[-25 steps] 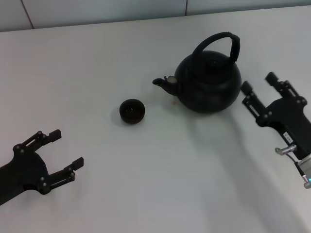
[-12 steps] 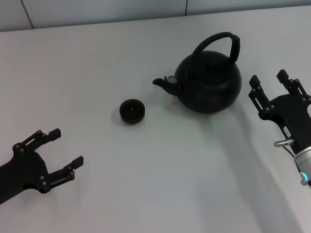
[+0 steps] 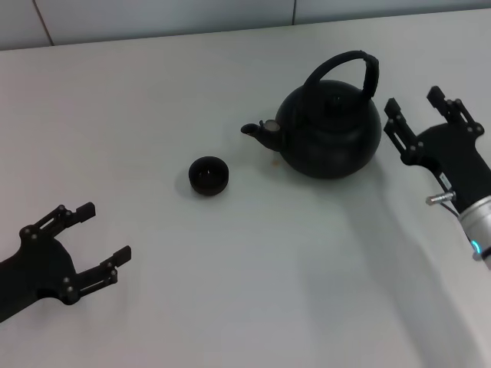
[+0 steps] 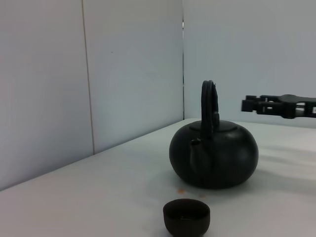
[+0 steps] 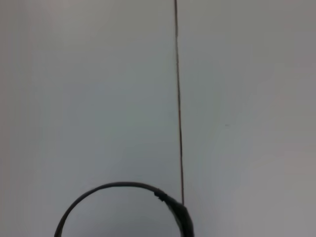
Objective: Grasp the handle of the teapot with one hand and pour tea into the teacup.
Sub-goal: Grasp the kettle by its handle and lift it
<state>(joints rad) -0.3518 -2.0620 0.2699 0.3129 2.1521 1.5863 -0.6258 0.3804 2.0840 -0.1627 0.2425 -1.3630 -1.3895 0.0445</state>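
On the white tabletop [image 3: 153,92] the teapot [image 3: 330,132] stood upright toward the robot's right, its short spout [image 3: 257,132] aimed at the teacup [image 3: 208,175], which sat apart from it on the left with a clear strip of surface between them. That layout suited a pour, I judged: tipping the pot forward over its spout would send the tea roughly toward the cup, though the gap looked wide enough that the pot would need to be carried closer first.

The handle [image 3: 354,64] arched free over the lid, joined at both sides and untouched. Seen from the left wrist, it stood edge-on and vertical above the pot's body, leaving room beneath the loop for jaws to close round it.

The right gripper [image 3: 423,116] hung just beside the teapot on its right, not touching it, jaws spread wide and pointing up the table at about the handle's height. It seemed placed to swing in over the arch, which the right wrist camera showed only as a curved top. The grasp had not yet begun.

The left gripper [image 3: 87,239] rested low at the near left, well away from both vessels, jaws open and empty, apparently parked so the pouring arm could work alone.
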